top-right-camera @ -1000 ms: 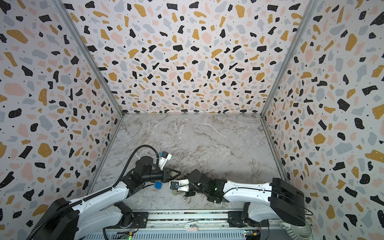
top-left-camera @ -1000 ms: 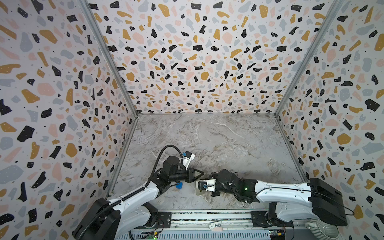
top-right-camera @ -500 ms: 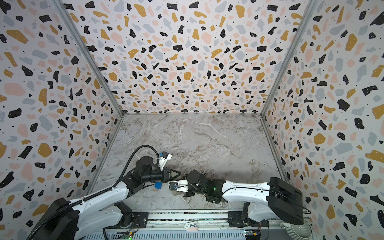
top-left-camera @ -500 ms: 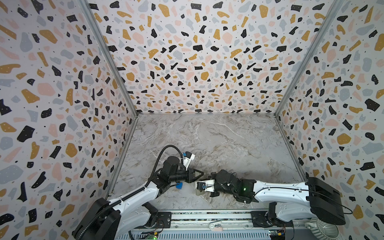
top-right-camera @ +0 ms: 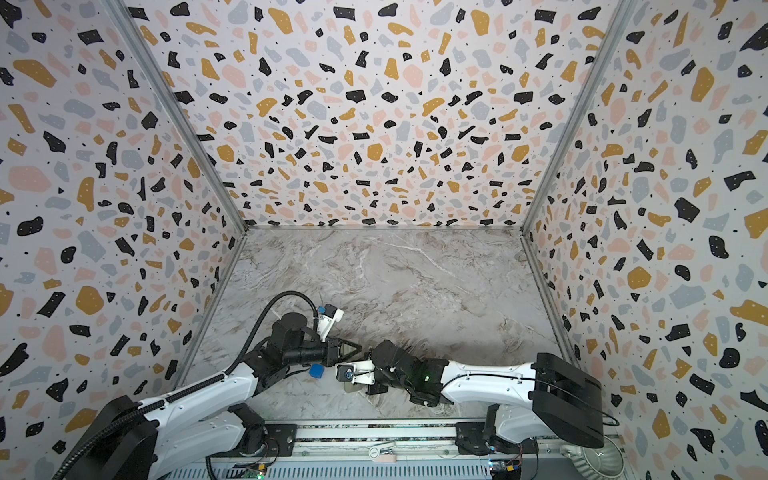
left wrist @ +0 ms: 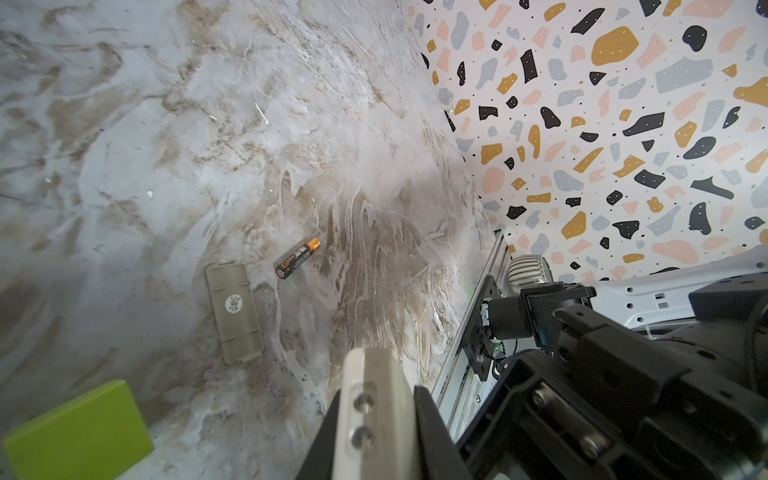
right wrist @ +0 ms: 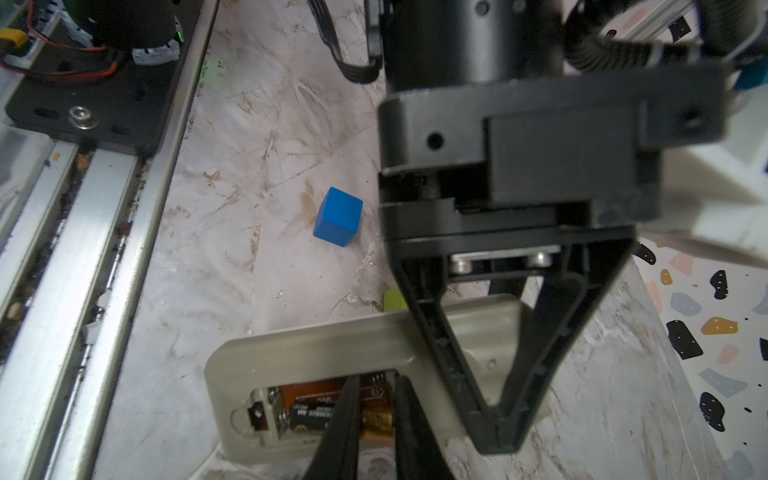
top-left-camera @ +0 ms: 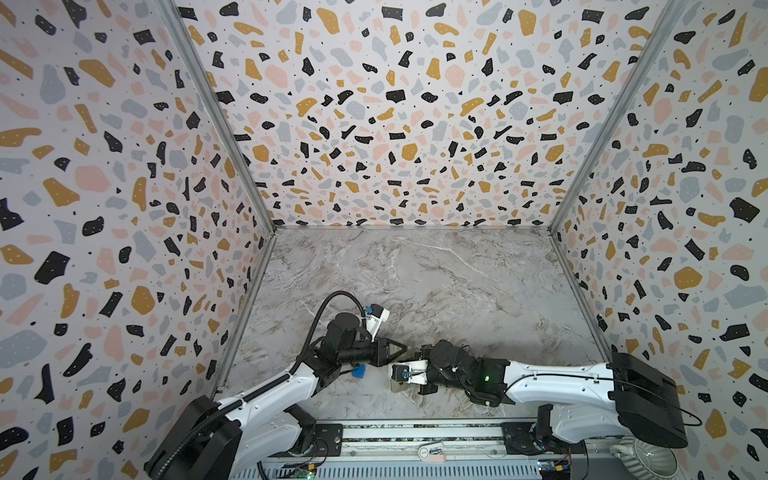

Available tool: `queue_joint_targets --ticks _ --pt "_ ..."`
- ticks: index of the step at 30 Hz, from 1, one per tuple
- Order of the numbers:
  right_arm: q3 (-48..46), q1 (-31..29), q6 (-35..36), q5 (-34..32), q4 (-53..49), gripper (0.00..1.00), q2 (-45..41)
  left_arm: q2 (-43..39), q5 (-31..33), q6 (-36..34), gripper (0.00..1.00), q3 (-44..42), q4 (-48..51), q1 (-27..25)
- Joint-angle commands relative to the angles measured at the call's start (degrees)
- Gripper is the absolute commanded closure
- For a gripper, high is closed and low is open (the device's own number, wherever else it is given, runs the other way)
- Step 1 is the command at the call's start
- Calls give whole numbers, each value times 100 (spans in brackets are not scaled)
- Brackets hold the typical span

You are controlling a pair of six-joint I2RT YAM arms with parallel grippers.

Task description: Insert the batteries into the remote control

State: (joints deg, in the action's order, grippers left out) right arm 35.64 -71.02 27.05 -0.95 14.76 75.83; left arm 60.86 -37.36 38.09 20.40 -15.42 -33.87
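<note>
Marble tabletop (top-left-camera: pixel 415 282), terrazzo-print walls on three sides. We note the right claw (right wrist: pixel 376 382) narrowed onto the held battery (right wrist: pixel 307 415), one finger on each side of its gold end. This is inside the battery recess (right wrist: pixel 320 392) of the remote control (right wrist: pixel 324 345), which is held up off the table. Left claw (right wrist: pixel 498 432) is part open with its fingers gripping the remote's other end. We read this as holding it up in the air.

Risks, our judgement:
- We cannot tell whether the held battery is fully seated. On release it may spring back out, or the fingers, tight in the recess, may lift it as they withdraw
- Polarity is unreadable from here, so a reversed cell would go unnoticed
- Remote is gripped at one end only, so a sideways push from the right claw could pivot it
- Loose battery (left wrist: pixel 298 257) is round and free on the marble, so a glancing approach could roll it

Positions:
- Held battery sits between the right claw's fingers
- Loose battery lies well ahead of the left claw, beyond its tips, just beside the battery cover (left wrist: pixel 235 311); we cannot find it in the top views
- Blue cube (right wrist: pixel 337 222) sits beside the left claw, apart from the remote
</note>
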Motion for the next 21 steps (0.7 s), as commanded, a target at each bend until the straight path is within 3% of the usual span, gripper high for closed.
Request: queue_joint_targets --ticks 1,14,21 --pt "64 -42 -111 48 -443 82 110 -44 -142 -64 100 166 -393 10" --pt "-56 -43 -180 150 -381 82 4 -82 -140 -81 100 166 -365 75" --pt "-63 -79 -120 56 -272 74 -136 14 -148 -81 100 148 -383 69"
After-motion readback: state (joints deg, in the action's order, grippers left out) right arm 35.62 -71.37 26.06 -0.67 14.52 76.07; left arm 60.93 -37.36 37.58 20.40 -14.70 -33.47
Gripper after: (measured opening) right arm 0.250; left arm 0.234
